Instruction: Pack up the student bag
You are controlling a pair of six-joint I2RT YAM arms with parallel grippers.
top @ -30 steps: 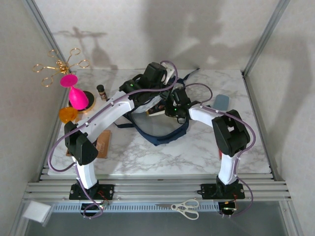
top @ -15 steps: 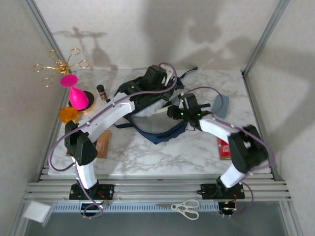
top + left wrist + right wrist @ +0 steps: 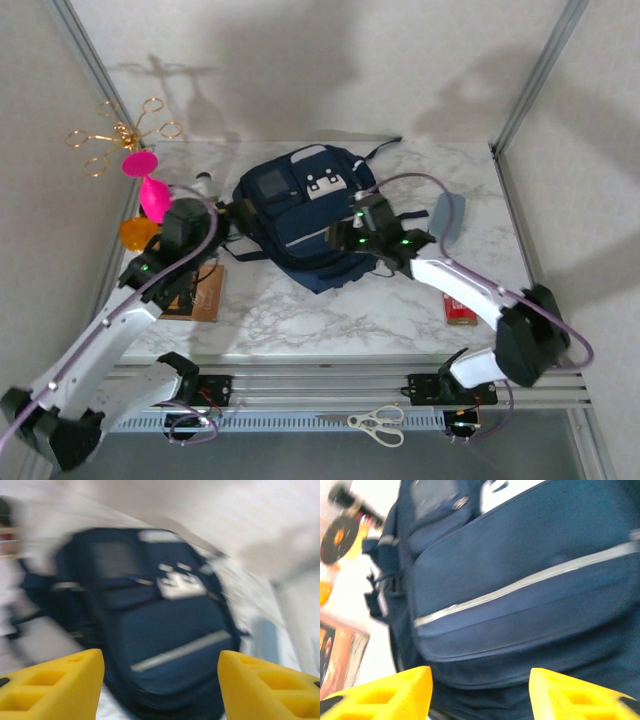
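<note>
The student bag point(image 3: 300, 215), a navy backpack with a grey stripe and white patches, lies flat in the middle of the table. My left gripper point(image 3: 212, 218) hovers off the bag's left side. In the left wrist view it point(image 3: 160, 690) stands open, the bag point(image 3: 165, 625) blurred beyond its yellow fingers point(image 3: 55, 685). My right gripper point(image 3: 356, 236) is at the bag's right edge. In the right wrist view it point(image 3: 480, 697) is open, close over the bag's lower front point(image 3: 520, 580), with nothing between the fingers point(image 3: 580, 695).
A pink goblet point(image 3: 150, 190), an orange piece point(image 3: 138, 232), a small bottle point(image 3: 205, 183) and a gold ring stand point(image 3: 120, 135) crowd the left. A brown board point(image 3: 205, 290) lies front left. A blue-grey case point(image 3: 449, 217) and a red box point(image 3: 460, 308) lie right. Scissors point(image 3: 378, 422) rest on the front rail.
The left arm has swung off the bag to the left and opened its jaws. The right gripper has opened and drawn back a little. The bag now lies flat and uncovered.
</note>
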